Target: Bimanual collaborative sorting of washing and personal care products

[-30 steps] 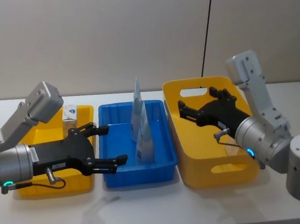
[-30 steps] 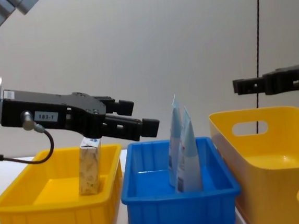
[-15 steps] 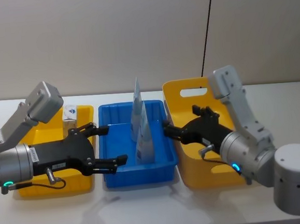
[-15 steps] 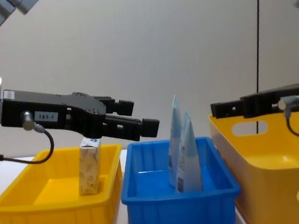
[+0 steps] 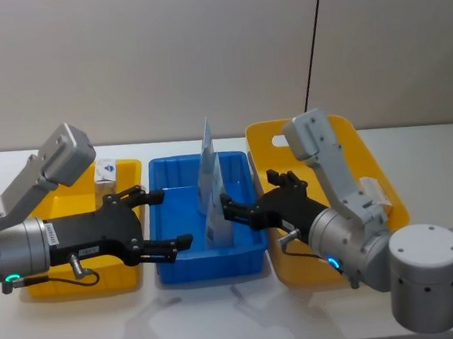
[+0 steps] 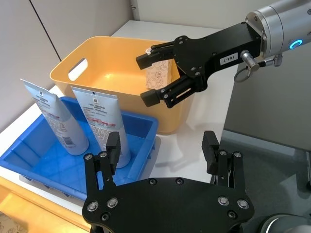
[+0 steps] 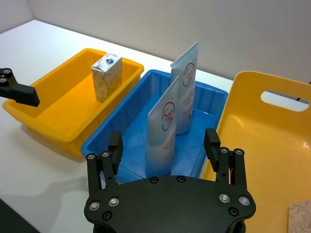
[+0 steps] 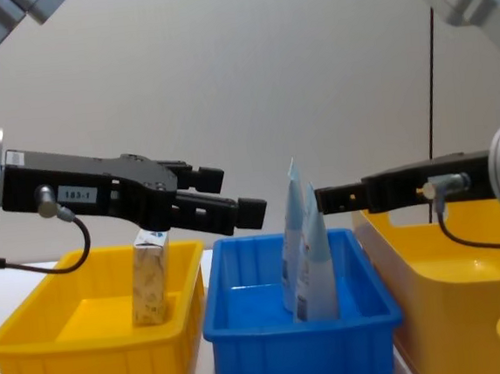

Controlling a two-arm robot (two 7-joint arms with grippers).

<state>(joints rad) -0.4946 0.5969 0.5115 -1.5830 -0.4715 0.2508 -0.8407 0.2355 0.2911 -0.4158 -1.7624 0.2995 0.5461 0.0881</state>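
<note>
**Both grippers open over the bins**

I see my left gripper (image 5: 161, 218) wide open and holding nothing. It hangs over the gap between the small yellow bin (image 5: 40, 288) and the blue bin (image 5: 211, 266). My right gripper (image 5: 233, 207) is wide open too, with nothing in it, over the right side of the blue bin, near the front tube (image 5: 217, 198). Two tubes stand upright in the blue bin, the back tube (image 5: 205, 151) just behind. One carton (image 8: 151, 279) stands in the small yellow bin. Another carton (image 6: 160, 76) lies in the big yellow bin (image 5: 340, 268).
</note>
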